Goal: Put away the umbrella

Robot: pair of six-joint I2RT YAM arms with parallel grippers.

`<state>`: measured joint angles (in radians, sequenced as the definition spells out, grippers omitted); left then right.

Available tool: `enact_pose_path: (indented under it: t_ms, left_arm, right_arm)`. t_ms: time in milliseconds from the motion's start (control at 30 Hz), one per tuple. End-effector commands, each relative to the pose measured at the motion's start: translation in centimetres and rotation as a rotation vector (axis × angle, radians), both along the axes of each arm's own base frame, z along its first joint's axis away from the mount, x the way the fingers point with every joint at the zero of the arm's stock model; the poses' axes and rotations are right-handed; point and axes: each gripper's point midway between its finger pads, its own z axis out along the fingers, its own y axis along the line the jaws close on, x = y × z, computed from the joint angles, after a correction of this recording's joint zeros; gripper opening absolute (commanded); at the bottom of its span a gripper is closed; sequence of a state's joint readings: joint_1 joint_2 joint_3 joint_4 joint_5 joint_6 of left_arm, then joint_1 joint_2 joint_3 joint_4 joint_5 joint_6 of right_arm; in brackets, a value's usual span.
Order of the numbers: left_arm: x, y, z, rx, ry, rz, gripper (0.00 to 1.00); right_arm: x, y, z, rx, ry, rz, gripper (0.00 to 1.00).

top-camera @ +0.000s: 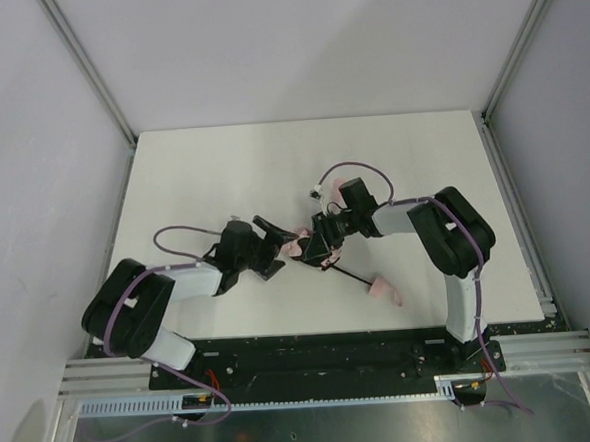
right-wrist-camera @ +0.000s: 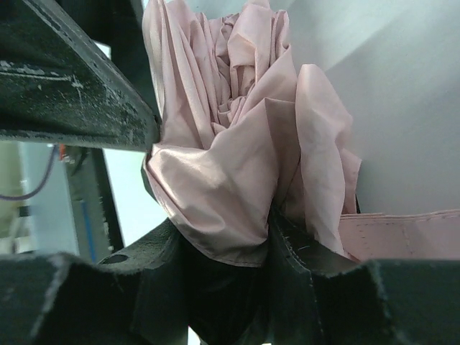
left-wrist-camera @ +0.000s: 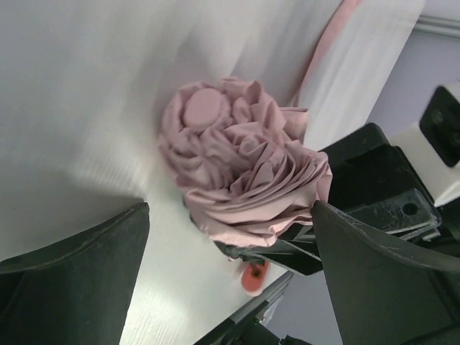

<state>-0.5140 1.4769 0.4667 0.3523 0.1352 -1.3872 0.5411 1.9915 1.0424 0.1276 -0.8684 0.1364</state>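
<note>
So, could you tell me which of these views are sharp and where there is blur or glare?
Top external: evenly lit, sharp, only soft shadows on the table. Left wrist: the umbrella is fairly crisp, the table looks streaky. Right wrist: its fabric shows a sheen, the background at left is out of focus.

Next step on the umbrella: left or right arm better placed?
Left, probably. Left claw is open and free, facing the bunched umbrella tip-on. Right claw is clamped on its fabric, so it's better kept holding.
</note>
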Motion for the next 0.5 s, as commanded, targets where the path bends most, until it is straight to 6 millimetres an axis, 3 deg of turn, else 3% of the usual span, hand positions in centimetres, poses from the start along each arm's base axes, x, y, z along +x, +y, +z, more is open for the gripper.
enact_pose_path:
  t_ms: [0,267,467]
  left_arm:
    - [-0.5,-1.3,-1.8,0.023,0.044,-0.055,0.99]
    - [-1.6,-1.6,-5.7,0.056,0.16,-0.04,0.94]
    - [-2.2,-0.8,-7.4,0.115,0.176,-0.019,0.67]
  right_arm:
    - [-5.1,-3.0,-5.7,-0.139,0.376,-0.019,0.0]
    - [-4.4,-2.9,-4.9,-0.061,0.479,-0.008,0.0]
    - [-4.2,-2.4,-4.2,-0.029,0.48,0.018,0.0]
